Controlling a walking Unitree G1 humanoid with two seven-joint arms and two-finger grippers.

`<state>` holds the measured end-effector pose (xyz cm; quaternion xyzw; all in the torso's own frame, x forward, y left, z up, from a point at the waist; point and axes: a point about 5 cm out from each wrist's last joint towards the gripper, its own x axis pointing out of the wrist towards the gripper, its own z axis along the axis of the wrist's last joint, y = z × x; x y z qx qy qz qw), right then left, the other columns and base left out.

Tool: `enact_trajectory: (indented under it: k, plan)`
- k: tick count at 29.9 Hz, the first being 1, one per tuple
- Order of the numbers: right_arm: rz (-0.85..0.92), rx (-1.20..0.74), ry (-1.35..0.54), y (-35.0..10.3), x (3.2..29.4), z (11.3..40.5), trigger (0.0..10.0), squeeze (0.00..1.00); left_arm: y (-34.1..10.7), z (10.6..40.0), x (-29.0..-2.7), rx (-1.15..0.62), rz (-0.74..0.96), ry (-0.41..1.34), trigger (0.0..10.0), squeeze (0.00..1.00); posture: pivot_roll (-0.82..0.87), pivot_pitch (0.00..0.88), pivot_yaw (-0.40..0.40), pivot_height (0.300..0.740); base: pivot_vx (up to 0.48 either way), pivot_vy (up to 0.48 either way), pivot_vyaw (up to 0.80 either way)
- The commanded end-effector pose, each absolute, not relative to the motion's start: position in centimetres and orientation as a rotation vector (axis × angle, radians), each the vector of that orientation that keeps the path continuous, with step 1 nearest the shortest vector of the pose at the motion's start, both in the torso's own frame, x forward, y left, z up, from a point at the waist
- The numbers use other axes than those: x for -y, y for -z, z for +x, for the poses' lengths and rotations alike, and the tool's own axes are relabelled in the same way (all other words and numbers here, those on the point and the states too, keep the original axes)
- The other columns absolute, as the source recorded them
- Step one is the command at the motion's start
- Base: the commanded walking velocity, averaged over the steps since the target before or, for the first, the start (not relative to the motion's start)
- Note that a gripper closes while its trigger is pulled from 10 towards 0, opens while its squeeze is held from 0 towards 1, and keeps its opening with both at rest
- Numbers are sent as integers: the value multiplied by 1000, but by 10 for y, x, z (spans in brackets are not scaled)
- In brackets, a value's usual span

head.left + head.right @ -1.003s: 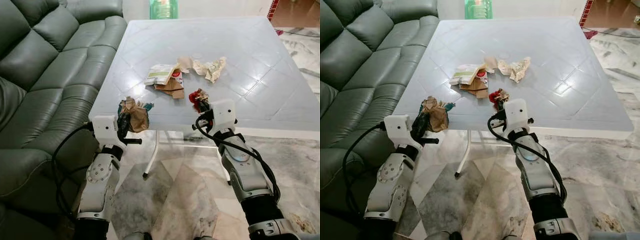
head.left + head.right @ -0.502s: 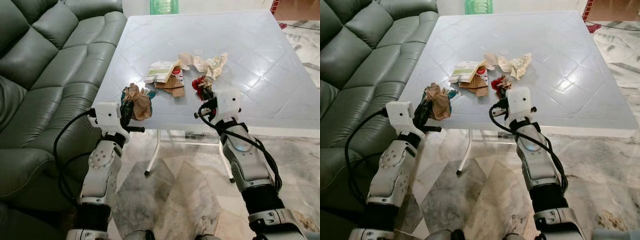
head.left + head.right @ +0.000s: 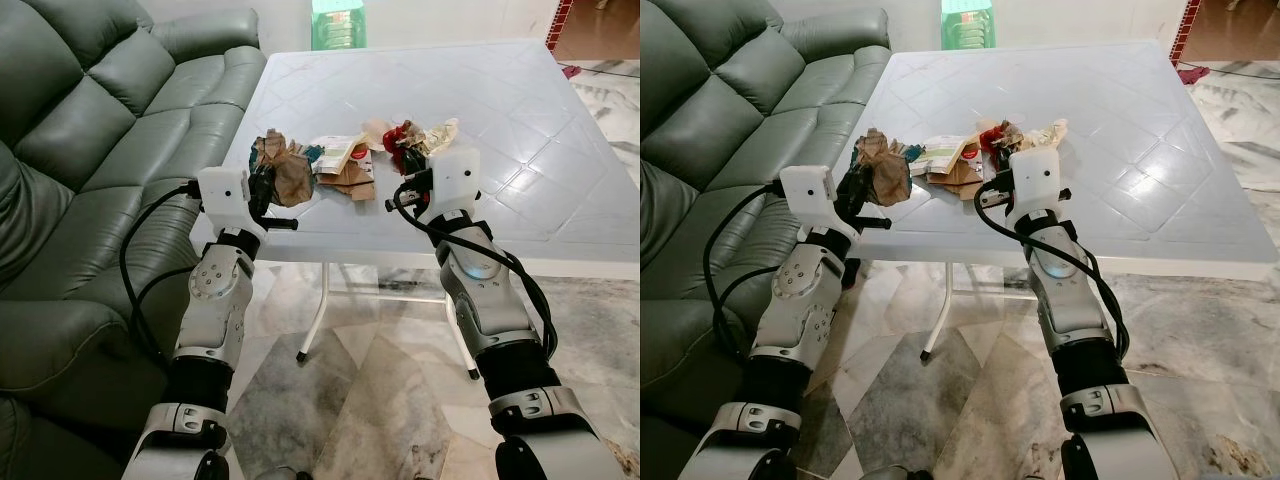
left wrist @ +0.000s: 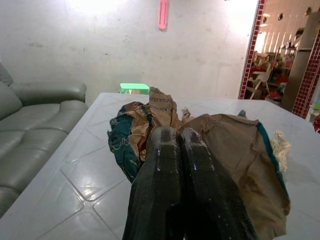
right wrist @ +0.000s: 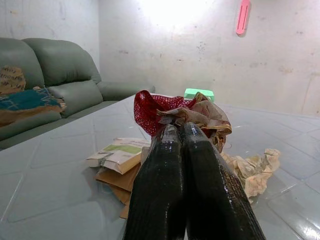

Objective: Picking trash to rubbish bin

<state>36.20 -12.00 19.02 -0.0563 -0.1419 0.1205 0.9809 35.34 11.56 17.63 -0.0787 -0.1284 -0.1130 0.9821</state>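
Left claw (image 4: 177, 145): fingers pressed together, pinching a crumpled brown paper wad with a teal printed scrap (image 3: 282, 172). Wad held above the near left edge of the white worktop (image 3: 520, 120), apparently lifted clear of it; contact underneath cannot be confirmed from the head views.

Right claw (image 5: 181, 140): fingers likewise closed, pinching a red mesh-like wrapper bunched with tan paper (image 5: 175, 111). This bundle sits at the fingertips over the middle of the near half of the worktop.

Judgement: both pieces are gripped at their crumpled bulk rather than an edge, probably so loose flaps do not slip out during carrying. Both arms are raised with wrists level, which keeps the loads in the head camera's sight.

Remaining on the worktop: a flat cardboard piece with a green-and-white printed carton on top (image 3: 340, 160), and a crumpled pale paper (image 3: 440, 132) just beyond the right claw. Green plastic stool (image 3: 970, 22) stands past the far edge; grey-green sofa (image 3: 90, 130) runs alongside on the left.

Rubbish bin not located. Next step, as judged: turn away and find it.
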Motion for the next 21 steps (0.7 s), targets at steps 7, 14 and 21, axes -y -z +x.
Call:
enact_trajectory:
  k: [7, 14, 21]
  plan:
    - [-108, 308, -231, -193, 119, 363, 10000, 0, -177, 354, -119, 286, -151, 208, 3137, 0, -73, 0, 94, 740, 0, 0, 0]
    - [-115, 302, -207, -192, 127, 360, 10000, 0, -174, 351, -116, 288, -165, 201, 3373, 0, -85, 0, 90, 740, 0, 0, 0]
    - [-121, 283, -206, -188, 130, 357, 10000, 0, -171, 349, -115, 279, -182, 201, 3490, 0, -83, 0, 78, 740, 0, 0, -800]
